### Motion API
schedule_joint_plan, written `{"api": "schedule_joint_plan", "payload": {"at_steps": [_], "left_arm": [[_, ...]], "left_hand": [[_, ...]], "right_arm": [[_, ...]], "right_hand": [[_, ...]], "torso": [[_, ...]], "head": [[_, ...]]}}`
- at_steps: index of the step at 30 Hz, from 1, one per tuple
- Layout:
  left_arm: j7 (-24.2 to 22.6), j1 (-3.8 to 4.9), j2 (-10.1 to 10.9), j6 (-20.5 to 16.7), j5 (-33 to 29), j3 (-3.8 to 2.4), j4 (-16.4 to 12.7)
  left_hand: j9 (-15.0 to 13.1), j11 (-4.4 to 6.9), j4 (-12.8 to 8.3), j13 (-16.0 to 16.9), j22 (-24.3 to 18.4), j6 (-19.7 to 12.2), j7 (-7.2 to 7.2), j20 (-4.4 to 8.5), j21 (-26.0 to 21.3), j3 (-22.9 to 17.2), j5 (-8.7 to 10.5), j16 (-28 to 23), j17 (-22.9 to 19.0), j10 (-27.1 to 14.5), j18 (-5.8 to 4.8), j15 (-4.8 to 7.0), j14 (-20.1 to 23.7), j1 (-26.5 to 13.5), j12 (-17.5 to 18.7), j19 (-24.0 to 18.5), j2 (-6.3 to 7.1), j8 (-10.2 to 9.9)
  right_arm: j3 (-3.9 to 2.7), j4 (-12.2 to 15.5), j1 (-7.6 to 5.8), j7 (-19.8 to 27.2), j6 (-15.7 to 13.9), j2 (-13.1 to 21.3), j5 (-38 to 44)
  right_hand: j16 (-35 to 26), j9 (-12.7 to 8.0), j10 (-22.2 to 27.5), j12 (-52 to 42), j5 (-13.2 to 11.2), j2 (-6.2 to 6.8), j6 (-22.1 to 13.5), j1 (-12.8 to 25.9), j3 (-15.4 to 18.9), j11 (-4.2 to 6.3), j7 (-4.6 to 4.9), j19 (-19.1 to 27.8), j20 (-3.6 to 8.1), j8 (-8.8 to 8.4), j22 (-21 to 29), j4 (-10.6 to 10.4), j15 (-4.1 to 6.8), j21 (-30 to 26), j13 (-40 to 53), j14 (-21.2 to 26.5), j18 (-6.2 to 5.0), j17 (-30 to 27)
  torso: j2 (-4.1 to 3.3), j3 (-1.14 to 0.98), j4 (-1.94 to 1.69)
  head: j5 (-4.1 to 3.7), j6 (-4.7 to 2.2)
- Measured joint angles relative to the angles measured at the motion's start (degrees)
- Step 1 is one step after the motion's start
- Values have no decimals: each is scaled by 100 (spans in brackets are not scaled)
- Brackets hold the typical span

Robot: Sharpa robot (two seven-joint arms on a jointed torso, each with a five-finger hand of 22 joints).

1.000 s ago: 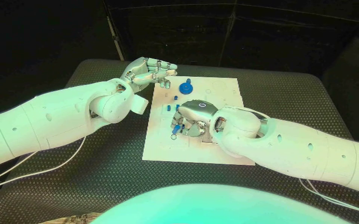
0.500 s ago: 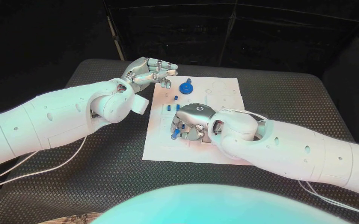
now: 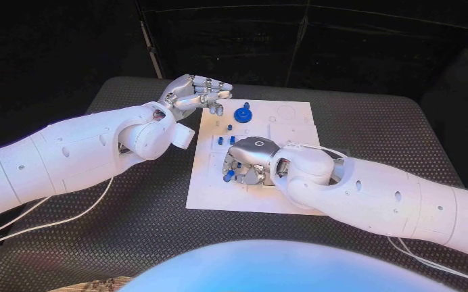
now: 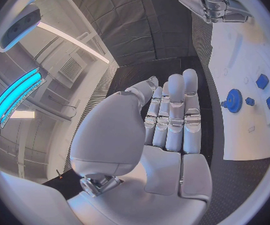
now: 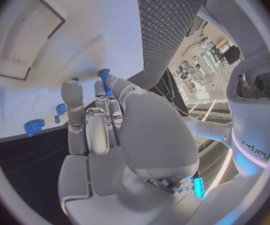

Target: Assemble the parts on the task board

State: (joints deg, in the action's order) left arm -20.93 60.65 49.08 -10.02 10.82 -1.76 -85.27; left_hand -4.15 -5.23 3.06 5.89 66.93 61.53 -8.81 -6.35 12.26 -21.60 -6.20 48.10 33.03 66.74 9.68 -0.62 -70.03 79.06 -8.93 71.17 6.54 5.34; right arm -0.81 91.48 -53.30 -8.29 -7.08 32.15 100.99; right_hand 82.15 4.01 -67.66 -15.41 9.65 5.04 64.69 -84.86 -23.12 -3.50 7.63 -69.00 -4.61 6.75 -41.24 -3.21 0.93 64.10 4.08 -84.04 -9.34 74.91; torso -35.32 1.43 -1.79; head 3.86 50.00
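Observation:
The white task board (image 3: 293,194) lies in the middle of the table. My right hand (image 3: 249,161) hangs low over its middle and pinches a small blue part (image 3: 228,174) at its fingertips; the same blue part (image 5: 104,76) shows between those fingertips in the right wrist view. A blue gear (image 3: 243,112) stands near the board's far edge, with small blue pegs (image 3: 226,140) between it and my right hand. My left hand (image 3: 196,93) hovers by the board's far left corner and holds nothing; its fingers (image 4: 175,112) lie side by side. The gear (image 4: 234,101) sits just beyond them.
The board rests on a black textured mat (image 3: 117,211) with free room on both sides. Shallow recesses (image 3: 288,111) mark the board's far right part. Beyond the table edge (image 3: 263,86) all is dark.
My right hand has shifted slightly toward the board's left side with the blue part in its fingertips. The left hand has stayed where it was.

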Motion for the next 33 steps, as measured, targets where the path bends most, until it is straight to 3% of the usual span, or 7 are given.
{"api": "schedule_joint_plan", "payload": {"at_steps": [18, 21, 26, 33], "left_arm": [[1, 0, -2, 5, 0, 0, -5], [1, 0, -3, 7, 0, 0, -5], [2, 0, 0, 9, 0, 0, -6], [4, 0, 3, 16, 0, 0, -4]], "left_hand": [[0, 0, 0, -1, 1, 0, 0, 0, 0, 0, 0, 0, 1, 0, 0, 0, 0, 0, -22, 0, 0, 0], [0, 0, 0, -1, 1, 0, 0, 0, 0, 0, 0, 0, 1, 0, 0, 0, 0, 0, -22, 0, 0, 0], [0, 0, 0, -1, 1, 0, 0, 0, 0, 0, 0, 0, 1, 0, 0, 0, 0, 0, -22, 0, 0, 0], [0, 0, 0, -2, 1, 0, 0, 0, 0, 0, 0, 0, 1, 0, 0, 0, 0, 0, -22, 0, 0, 0]], "right_arm": [[-1, -78, 23, -76, 0, -131, 182], [4, -79, 27, -78, 0, -137, 197], [21, -81, 41, -78, -9, -123, 214], [34, -74, 55, -72, -91, -80, 231]], "right_hand": [[0, 0, 0, 80, 0, 57, 17, 96, -16, 0, -17, 21, -21, 13, 56, 16, 0, 0, 11, 0, -1, -1], [0, 0, 94, 199, 64, 92, -71, 246, -23, -79, 71, 51, -51, -58, 85, 24, 0, -16, -17, 0, 0, -9], [-38, -31, 561, 513, 139, 181, -363, 473, -14, -203, 187, 155, -155, -235, 217, 12, -147, -110, -75, 1, 0, -77], [-63, -35, 865, 623, 139, 295, -639, 510, -14, -305, 226, 256, -256, -298, 450, 12, -187, -245, -58, 0, 0, -138]], "torso": [[-2, 0, -3], [-2, 0, -3], [1, 1, -2], [3, 0, 0]], "head": [[9, 0], [9, 0], [13, 0], [19, 0]]}}
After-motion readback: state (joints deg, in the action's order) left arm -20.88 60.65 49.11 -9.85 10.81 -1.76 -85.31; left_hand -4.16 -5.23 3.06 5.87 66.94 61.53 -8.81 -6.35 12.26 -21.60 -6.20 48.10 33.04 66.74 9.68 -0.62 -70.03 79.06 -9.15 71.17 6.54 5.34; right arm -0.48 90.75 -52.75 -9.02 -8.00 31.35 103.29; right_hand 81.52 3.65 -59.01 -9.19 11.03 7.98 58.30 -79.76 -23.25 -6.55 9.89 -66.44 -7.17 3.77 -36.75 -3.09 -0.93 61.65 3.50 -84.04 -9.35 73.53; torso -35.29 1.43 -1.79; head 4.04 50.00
